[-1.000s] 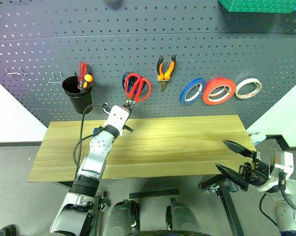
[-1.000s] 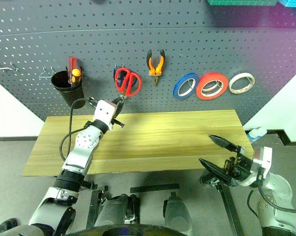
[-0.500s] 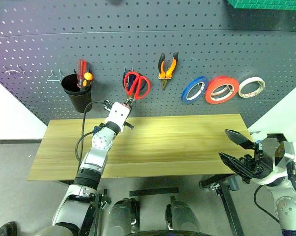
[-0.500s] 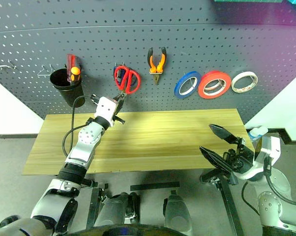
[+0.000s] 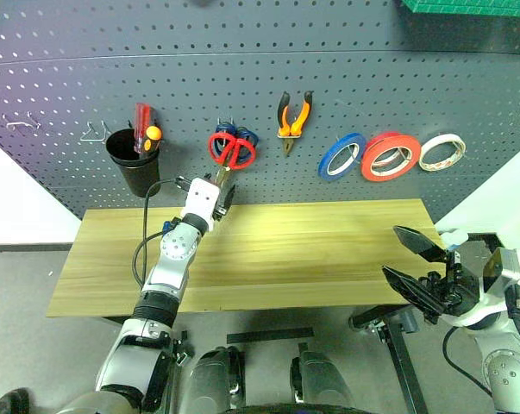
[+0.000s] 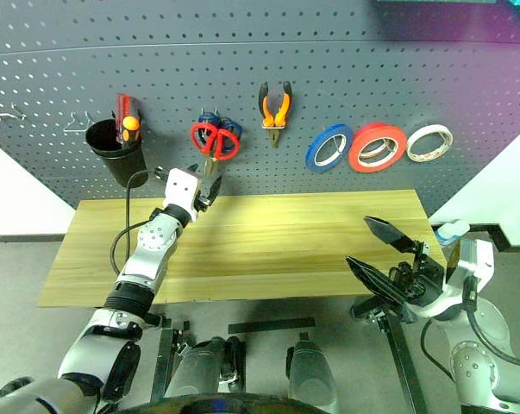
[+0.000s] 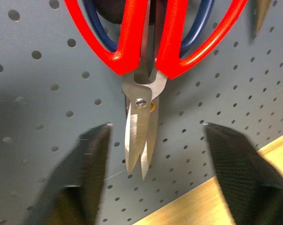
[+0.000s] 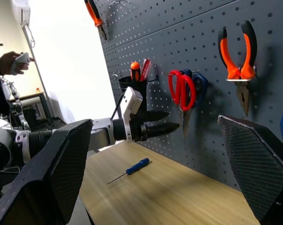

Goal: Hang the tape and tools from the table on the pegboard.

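Now the red scissors (image 7: 148, 56) hang on the pegboard (image 5: 328, 69), left tool (image 7: 150, 154) wide around their blades; right tool (image 5: 415, 263) wide, empty.

A black cup (image 5: 135, 164) of screwdrivers (image 5: 146, 136), blue tape roll (image 5: 341, 156), whitish roll (image 5: 441, 152) and blue-handled scissors (image 5: 245, 136) hang up.
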Tool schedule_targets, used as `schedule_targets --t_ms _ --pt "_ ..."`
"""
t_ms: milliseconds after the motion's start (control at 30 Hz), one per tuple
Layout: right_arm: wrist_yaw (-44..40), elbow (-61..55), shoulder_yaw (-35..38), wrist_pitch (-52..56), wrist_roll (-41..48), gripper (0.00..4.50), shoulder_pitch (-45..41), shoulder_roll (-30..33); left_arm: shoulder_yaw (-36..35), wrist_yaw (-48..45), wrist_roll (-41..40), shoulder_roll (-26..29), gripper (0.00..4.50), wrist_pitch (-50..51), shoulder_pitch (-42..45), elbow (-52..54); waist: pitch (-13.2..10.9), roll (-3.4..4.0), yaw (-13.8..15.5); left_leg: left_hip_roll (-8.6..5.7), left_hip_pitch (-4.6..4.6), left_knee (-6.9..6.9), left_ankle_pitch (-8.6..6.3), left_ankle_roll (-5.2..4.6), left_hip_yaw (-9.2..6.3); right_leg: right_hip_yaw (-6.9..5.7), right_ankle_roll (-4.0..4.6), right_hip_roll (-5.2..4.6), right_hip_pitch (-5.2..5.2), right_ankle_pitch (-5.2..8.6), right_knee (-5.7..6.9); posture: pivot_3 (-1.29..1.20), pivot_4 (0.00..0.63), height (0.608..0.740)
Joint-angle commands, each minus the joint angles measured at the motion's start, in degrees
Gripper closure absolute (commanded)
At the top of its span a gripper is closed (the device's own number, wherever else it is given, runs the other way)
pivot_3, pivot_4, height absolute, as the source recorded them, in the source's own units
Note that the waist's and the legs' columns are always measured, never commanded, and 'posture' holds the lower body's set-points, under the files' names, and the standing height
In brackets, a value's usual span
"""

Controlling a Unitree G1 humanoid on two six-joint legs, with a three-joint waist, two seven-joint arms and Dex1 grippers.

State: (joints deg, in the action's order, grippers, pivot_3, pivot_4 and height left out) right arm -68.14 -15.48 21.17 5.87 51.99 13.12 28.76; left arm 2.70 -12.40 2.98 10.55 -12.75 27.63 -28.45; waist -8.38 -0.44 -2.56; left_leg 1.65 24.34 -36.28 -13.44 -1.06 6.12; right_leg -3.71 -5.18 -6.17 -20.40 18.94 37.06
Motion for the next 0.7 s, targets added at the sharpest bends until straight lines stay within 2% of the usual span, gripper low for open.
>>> schedule_targets --t_ms 33,200,433,700 --pt "1.3 -2.7 0.7 0.5 0.5 0.00 -1.3 0.2 -0.1 -1.2 -0.8 0.1 0.04 0.1 -1.6 4.0 0.0 0.00 0.0 0.00 0.00 -0.01 0.00 0.00 0.00 0.00 0.00 0.00 0.00 0.00 0.01 -0.17 0.139 0.740" --pt "2.9 -4.3 -0.3 2.2 1.2 0.00 -3.0 0.2 0.0 -3.2 -1.7 0.7 0.04 2.5 -7.8 9.8 0.0 0.00 -0.2 0.03 -0.01 -0.02 0.01 0.01 0.00 0.00 0.00 0.06 0.00 0.00 0.05 -0.16 0.133 0.740" --pt "1.9 -2.4 -2.0 2.4 -0.8 0.00 -5.4 0.3 -0.8 -8.1 -5.5 2.8 0.04 11.0 -17.9 20.4 0.0 0.00 0.0 0.05 -0.01 -0.11 0.02 0.03 0.00 0.01 0.00 0.06 0.02 0.00 0.13 -0.13 0.135 0.740" --pt "1.9 -3.1 -2.0 3.6 -1.3 0.00 -5.0 1.1 -5.6 -4.7 -6.5 5.1 0.04 17.5 -22.2 25.5 -0.1 0.01 0.1 0.07 -0.02 -0.09 0.01 0.03 -0.04 0.02 0.02 0.00 0.02 0.01 0.11 -0.10 0.174 0.740"
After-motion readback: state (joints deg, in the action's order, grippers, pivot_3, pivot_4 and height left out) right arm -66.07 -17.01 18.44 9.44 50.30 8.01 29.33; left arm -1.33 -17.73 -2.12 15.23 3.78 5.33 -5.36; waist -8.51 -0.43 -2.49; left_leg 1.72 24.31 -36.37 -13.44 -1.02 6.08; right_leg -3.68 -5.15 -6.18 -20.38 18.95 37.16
